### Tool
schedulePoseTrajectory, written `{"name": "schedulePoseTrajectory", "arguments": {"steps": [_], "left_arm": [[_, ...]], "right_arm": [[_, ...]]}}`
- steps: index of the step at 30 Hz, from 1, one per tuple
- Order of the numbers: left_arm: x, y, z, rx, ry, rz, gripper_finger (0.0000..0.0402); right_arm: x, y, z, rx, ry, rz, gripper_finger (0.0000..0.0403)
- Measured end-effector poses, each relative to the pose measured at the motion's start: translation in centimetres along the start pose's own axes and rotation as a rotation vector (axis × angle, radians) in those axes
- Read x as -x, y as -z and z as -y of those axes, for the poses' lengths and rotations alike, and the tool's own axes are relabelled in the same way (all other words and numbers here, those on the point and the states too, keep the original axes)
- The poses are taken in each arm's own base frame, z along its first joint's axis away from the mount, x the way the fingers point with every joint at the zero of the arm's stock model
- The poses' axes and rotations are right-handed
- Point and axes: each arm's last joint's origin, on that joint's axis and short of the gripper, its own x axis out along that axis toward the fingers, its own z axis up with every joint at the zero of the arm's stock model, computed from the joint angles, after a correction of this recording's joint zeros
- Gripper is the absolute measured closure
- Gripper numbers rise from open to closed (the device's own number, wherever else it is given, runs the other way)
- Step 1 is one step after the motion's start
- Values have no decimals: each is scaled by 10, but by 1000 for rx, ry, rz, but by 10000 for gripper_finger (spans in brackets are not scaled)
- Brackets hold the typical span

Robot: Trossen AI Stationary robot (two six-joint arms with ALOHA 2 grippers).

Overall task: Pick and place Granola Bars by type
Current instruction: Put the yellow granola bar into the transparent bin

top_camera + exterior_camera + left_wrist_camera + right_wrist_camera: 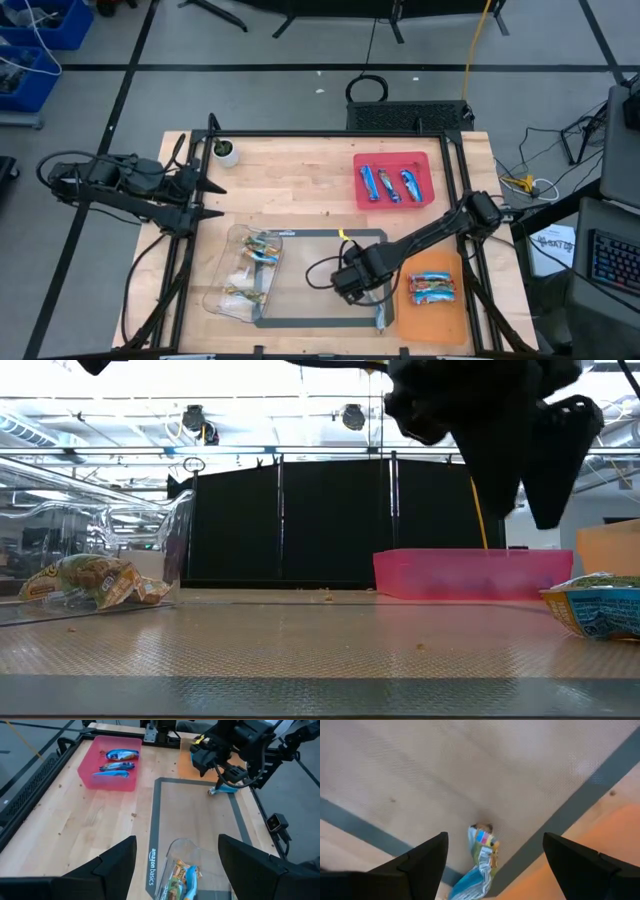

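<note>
A blue granola bar lies flat on the grey mat, near the mat's near right corner. My right gripper hangs open above it, pointing down, its fingers clear of the bar. My left gripper waits open and raised at the table's left. Three blue bars lie in the red tray. Red multicoloured bars lie on the orange tray. Tan-green bars rest in the clear container.
A small white pot with a plant stands at the far left corner. The black frame runs along the table's edges. Bare mat lies between the clear container and my right gripper.
</note>
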Motion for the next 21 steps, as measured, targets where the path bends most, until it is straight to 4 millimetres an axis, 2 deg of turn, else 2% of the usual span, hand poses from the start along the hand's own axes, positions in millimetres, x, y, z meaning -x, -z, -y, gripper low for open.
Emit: {"name": "schedulePoseTrajectory", "arguments": {"steps": [4, 13, 21], "left_arm": [[0, 0, 0, -3, 0, 0, 123], [0, 0, 0, -2, 1, 1, 123], [0, 0, 0, 0, 10, -1, 124]], "right_arm": [[-10, 7, -1, 5, -10, -30, 90], [-17, 11, -3, 3, -14, -30, 90], [-45, 17, -16, 22, -14, -107, 90]]}}
